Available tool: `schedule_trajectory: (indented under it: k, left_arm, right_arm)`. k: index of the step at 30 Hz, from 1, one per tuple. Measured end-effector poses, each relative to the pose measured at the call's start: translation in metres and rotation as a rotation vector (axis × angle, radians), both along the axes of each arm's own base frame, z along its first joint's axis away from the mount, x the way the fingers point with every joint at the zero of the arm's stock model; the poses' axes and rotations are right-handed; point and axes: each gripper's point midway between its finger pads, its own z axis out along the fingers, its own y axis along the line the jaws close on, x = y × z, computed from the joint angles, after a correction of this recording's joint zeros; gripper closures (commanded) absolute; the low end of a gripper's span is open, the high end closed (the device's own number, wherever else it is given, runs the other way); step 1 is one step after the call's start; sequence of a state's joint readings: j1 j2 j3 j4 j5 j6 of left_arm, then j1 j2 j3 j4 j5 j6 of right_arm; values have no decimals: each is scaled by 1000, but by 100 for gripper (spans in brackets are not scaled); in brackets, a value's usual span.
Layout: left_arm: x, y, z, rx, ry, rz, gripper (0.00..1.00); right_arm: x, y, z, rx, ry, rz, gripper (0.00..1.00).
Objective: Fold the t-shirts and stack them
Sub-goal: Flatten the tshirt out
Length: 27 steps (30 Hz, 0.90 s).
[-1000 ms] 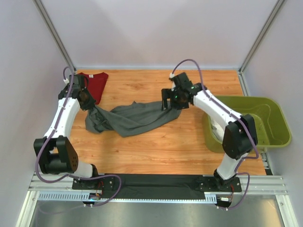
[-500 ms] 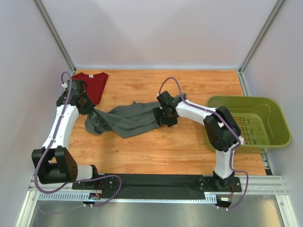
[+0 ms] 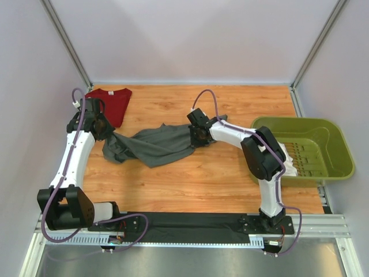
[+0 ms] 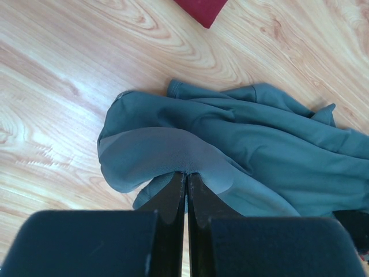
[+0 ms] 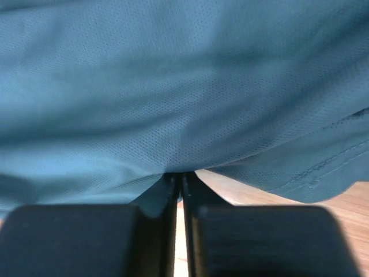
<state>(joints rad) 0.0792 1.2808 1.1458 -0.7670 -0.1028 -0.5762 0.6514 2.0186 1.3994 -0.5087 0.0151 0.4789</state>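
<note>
Top external view: my left hand (image 3: 110, 132) and right hand (image 3: 195, 138) each clench one end of the crumpled grey tee (image 3: 154, 148) on the bench (image 3: 202, 184), the red tee (image 3: 113, 103) lying in the far left corner; spreading seems the step in hand, so next I should draw the ends apart.

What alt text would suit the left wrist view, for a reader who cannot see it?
The left gripper, jaws shut, pinches a raised fold of the crumpled dark grey t-shirt lying on the wooden table. A corner of the dark red t-shirt shows at the top edge.
</note>
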Motion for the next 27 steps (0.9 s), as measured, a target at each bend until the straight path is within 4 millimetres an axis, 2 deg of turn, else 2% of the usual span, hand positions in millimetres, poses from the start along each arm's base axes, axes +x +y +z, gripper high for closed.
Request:
schedule_trajectory:
  k: [4,6,7,10,12,15,16,18,20,21,23,24,25,27]
  left_arm:
    - [-3,0,0,5,14,-8,100]
    - [-9,2,8,25,36,-15,100]
    - [-10,4,16,37,35,-16,100]
    - [-10,17,60,116,-33,-2,100]
    - [-17,25,96,171,-104,16,100]
    - [-42,39,164,260,-228,70,100]
    - [-54,44,185,289,-261,91,100]
    - [-77,54,224,351,-325,132,100]
    - [-92,59,244,388,-355,153,100]
    - [-97,60,252,402,-367,155,100]
    - [-96,60,253,412,-361,140,100]
    - [-91,59,248,412,-340,125,100]
    - [-84,58,240,404,-315,106,100]
    - [-62,54,214,382,-237,62,100]
  right_arm:
    - [13,-9,9,-56,-35,-25,100]
    - [14,-22,27,-93,-62,-20,100]
    - [13,-31,43,-106,-81,-18,100]
    - [9,-49,107,-101,-155,-13,100]
    - [2,-58,159,-75,-206,-6,100]
    - [-21,-67,228,-34,-228,29,100]
    - [-25,-66,248,-17,-240,42,100]
    - [-24,-59,307,74,-338,53,100]
    - [-26,-59,351,167,-416,62,100]
    - [-27,-62,363,200,-437,61,100]
    - [-28,-70,360,211,-413,56,100]
    - [-27,-73,349,203,-377,53,100]
    - [-25,-73,331,186,-324,53,100]
    - [-22,-70,280,134,-186,58,100]
